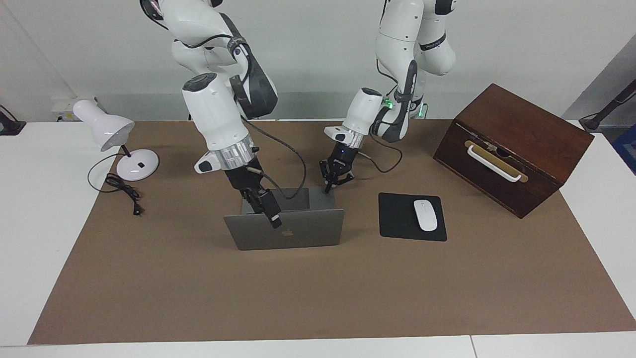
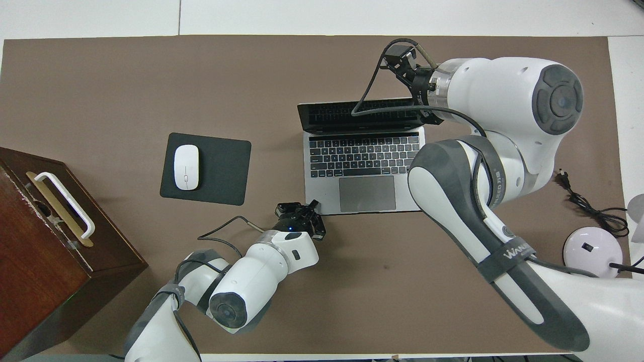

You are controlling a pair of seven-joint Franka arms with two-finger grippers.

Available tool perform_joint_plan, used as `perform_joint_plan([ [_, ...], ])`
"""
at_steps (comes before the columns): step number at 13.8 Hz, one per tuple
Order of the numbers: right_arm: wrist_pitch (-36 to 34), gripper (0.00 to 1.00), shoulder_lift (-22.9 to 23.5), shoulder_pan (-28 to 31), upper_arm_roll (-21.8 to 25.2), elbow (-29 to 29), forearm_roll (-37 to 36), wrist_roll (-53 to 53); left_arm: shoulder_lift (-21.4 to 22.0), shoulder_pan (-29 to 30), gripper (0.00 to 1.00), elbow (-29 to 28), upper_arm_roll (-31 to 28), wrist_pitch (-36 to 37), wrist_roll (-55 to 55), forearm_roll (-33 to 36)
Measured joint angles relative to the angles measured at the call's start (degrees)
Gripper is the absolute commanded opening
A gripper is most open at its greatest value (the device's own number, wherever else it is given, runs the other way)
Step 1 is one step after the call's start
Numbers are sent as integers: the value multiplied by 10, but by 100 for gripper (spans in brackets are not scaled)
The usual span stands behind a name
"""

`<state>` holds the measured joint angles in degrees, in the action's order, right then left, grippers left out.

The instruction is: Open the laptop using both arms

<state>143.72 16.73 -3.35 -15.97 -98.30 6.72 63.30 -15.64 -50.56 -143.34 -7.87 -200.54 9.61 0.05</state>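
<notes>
The silver-grey laptop (image 1: 308,231) stands open in the middle of the brown mat, its lid leaning away from the robots. In the overhead view its keyboard, trackpad and dark screen show (image 2: 327,191). My right gripper (image 1: 273,219) reaches over the keyboard and rests against the lid's top edge (image 2: 400,54). My left gripper (image 1: 328,188) is shut, its tips pressing down on the corner of the laptop's base nearest the robots, toward the left arm's end (image 2: 308,211).
A black mouse pad (image 1: 397,221) with a white mouse (image 1: 425,215) lies beside the laptop toward the left arm's end. A brown wooden box (image 1: 516,144) with a white handle stands farther out that way. A white desk lamp (image 1: 124,149) and its cable (image 1: 124,191) sit at the right arm's end.
</notes>
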Motion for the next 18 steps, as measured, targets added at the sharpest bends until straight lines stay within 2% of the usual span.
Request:
perform_joint_plan([
  [8, -21, 100, 3, 8, 10, 8, 0, -49, 0, 0, 0, 0, 0, 0, 0, 0],
  [13, -121, 100, -10, 15, 14, 56, 0, -82, 0, 0, 0, 0, 0, 0, 0, 0],
  [18, -201, 100, -43, 17, 43, 71, 0, -138, 0, 0, 0, 0, 0, 0, 2, 0],
])
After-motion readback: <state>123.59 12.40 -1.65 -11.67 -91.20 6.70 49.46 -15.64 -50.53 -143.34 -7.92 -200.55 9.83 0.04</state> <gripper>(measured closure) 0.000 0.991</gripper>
